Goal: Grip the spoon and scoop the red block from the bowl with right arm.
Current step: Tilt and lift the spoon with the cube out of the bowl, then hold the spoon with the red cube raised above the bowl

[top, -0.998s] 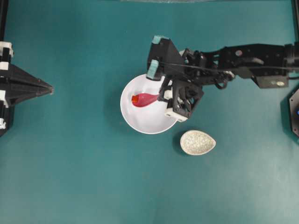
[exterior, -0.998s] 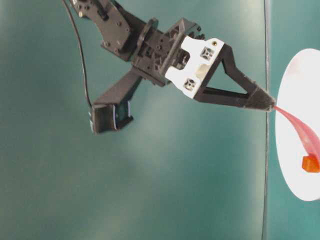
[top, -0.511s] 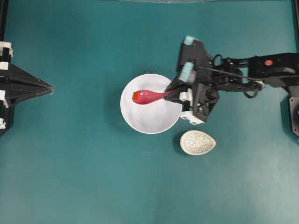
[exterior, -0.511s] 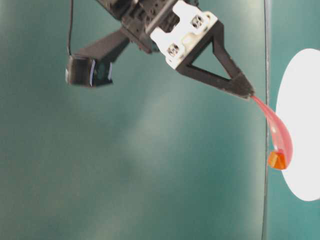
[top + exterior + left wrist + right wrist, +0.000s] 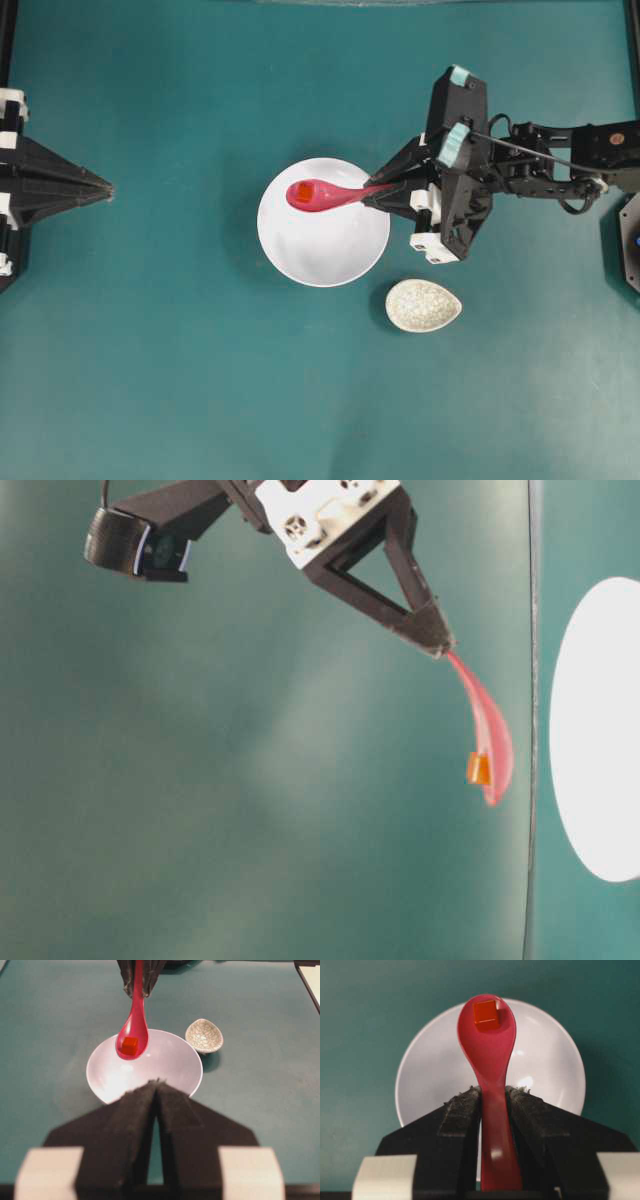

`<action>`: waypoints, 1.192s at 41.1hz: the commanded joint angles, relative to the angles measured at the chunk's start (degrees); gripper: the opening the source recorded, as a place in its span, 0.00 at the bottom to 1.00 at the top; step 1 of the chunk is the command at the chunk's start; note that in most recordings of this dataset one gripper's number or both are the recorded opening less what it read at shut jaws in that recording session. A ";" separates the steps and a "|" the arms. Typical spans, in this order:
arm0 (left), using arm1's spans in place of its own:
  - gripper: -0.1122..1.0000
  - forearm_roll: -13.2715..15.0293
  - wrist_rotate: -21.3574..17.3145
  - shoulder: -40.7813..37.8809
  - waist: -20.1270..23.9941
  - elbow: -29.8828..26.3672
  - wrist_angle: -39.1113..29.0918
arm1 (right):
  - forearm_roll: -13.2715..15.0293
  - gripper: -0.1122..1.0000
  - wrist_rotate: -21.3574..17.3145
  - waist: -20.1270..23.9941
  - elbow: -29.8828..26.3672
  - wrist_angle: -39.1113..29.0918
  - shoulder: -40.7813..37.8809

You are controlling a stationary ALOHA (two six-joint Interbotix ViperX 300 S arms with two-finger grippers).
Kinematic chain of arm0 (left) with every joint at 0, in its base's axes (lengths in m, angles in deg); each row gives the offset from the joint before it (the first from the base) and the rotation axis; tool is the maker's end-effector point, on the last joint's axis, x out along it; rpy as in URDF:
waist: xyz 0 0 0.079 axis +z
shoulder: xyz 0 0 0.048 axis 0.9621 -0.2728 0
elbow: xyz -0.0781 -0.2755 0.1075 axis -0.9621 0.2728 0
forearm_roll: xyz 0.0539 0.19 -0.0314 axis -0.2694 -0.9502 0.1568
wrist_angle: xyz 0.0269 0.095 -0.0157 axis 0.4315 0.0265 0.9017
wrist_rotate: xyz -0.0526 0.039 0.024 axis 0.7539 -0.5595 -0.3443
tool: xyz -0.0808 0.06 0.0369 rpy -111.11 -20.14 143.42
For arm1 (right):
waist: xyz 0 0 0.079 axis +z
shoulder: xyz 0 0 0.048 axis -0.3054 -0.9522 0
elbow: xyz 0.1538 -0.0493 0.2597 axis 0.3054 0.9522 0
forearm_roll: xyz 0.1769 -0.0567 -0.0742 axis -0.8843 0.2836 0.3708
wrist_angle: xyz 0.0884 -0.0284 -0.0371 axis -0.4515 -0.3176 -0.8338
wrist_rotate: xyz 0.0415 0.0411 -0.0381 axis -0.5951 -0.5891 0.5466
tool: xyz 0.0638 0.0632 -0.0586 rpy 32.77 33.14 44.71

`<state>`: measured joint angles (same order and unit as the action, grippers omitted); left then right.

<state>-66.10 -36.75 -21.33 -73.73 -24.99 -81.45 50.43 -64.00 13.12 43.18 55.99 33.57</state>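
Spoon (image 5: 322,194) (red block (image 5: 300,192) aboard) now lifted above bowl (image 5: 323,250), pinched by tilted right gripper (image 5: 374,199).

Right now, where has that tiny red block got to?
The red block sits in the scoop of the spoon, near its tip, held by the right gripper above the white bowl.

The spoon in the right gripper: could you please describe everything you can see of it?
The spoon is a glossy pink-red piece that looks like plastic, slightly translucent, with an oval scoop and a straight handle. The right gripper clamps the handle between its black fingers. The scoop faces up, lifted clear above the bowl, and carries the red block near its far end. Nothing else touches it.
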 commanded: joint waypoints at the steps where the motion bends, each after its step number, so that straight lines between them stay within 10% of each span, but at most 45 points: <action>1: 0.11 -0.09 0.09 -0.18 0.18 -1.23 0.62 | -0.09 0.32 0.00 0.70 -0.44 1.93 1.32; 49: 0.11 -0.09 2.11 -0.18 0.18 -1.23 0.09 | 1.32 0.32 0.09 2.29 4.22 6.59 10.11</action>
<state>-66.19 -34.73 -21.24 -73.73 -24.99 -81.54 51.75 -64.00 15.06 48.10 62.41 42.62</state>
